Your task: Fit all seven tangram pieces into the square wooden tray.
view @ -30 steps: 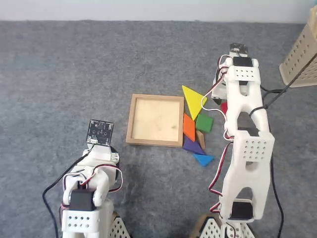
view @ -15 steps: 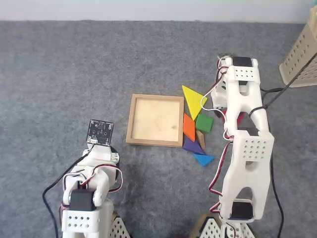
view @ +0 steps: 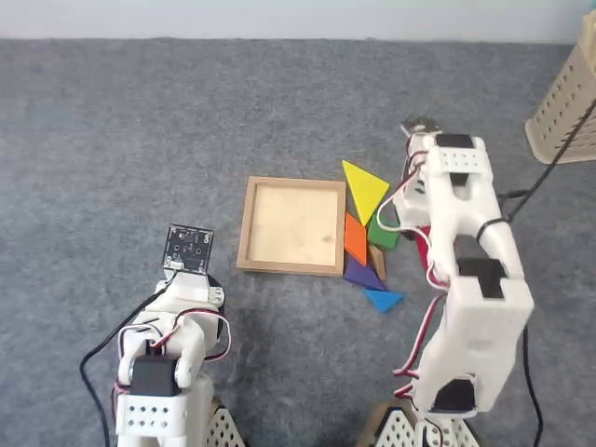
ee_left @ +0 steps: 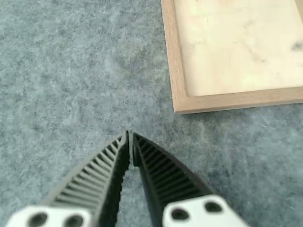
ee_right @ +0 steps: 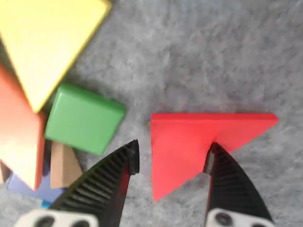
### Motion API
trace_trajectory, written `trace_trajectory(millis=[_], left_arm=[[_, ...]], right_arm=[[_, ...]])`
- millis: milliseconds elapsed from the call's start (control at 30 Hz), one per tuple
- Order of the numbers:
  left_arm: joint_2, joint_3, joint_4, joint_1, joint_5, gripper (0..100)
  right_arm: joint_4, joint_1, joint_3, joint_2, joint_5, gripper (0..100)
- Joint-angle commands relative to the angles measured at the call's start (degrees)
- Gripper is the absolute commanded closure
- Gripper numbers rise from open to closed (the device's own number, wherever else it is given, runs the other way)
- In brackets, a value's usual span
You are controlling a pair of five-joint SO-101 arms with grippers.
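The square wooden tray [view: 293,225] lies on the grey carpet with nothing in it. To its right lie the yellow triangle [view: 365,189], orange piece [view: 355,239], green square [view: 384,231], tan piece [view: 376,261], purple triangle [view: 363,273] and blue triangle [view: 383,299]. My right arm [view: 456,186] stands over the area right of them. In the right wrist view my right gripper [ee_right: 171,158] is open, one finger on each side of the red triangle [ee_right: 199,137], beside the green square [ee_right: 84,118]. My left gripper [ee_left: 129,138] is shut and holds nothing, near a corner of the tray [ee_left: 177,71].
A beige perforated bin [view: 568,102] stands at the far right edge. My left arm [view: 172,354] sits at the near left, close to the tray's near left corner. Open carpet lies left of and behind the tray.
My right arm has tipped down and drawn slightly nearer, covering the red triangle in the high view. The left arm and the other pieces have not moved.
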Motion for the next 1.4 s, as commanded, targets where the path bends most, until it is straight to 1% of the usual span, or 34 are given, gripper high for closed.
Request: trace_trajectory(millis=[0, 67, 100, 267, 333, 467, 533, 733, 800, 933, 1100, 1367], left_arm=[[-0.18, -0.31, 0.26, -0.26, 0.53, 99], [-0.18, -0.31, 0.26, -0.26, 0.53, 99], [-0.18, -0.31, 0.26, -0.26, 0.53, 99], [-0.18, -0.31, 0.26, -0.26, 0.53, 99], [-0.18, -0.31, 0.26, -0.26, 0.53, 99], [-0.18, -0.31, 0.26, -0.26, 0.53, 99], [-0.18, -0.31, 0.26, -0.26, 0.53, 99], [-0.18, -0.31, 0.26, -0.26, 0.53, 99], [-0.18, -0.31, 0.26, -0.26, 0.53, 99], [-0.18, -0.31, 0.26, -0.26, 0.53, 99], [-0.18, -0.31, 0.26, -0.26, 0.53, 99], [-0.18, -0.31, 0.26, -0.26, 0.53, 99]], right_arm=[[-1.63, -0.75, 4.75, -7.16, 4.92, 77.8], [-1.45, -0.04, 4.84, -7.34, 7.03, 77.8], [-1.8, 0.75, 4.84, -7.43, 6.51, 77.8], [-1.45, 2.33, 1.23, -7.34, 0.26, 77.8], [-1.45, 1.71, 0.26, -7.25, -4.31, 77.8], [-1.45, -0.22, 0.09, -7.25, -18.99, 77.6], [-1.36, -0.75, 0.09, -7.25, -24.97, 77.5], [-0.66, -0.4, -1.76, -7.16, -31.12, 77.4], [-0.84, -0.31, -1.93, -7.08, -32.18, 77.4], [-0.92, -0.31, -1.93, -7.08, -31.91, 77.2], [-0.92, -0.4, -2.99, -4.88, -31.91, 71.2], [6.11, -0.75, -15.38, 7.52, -30.24, 71.1]])
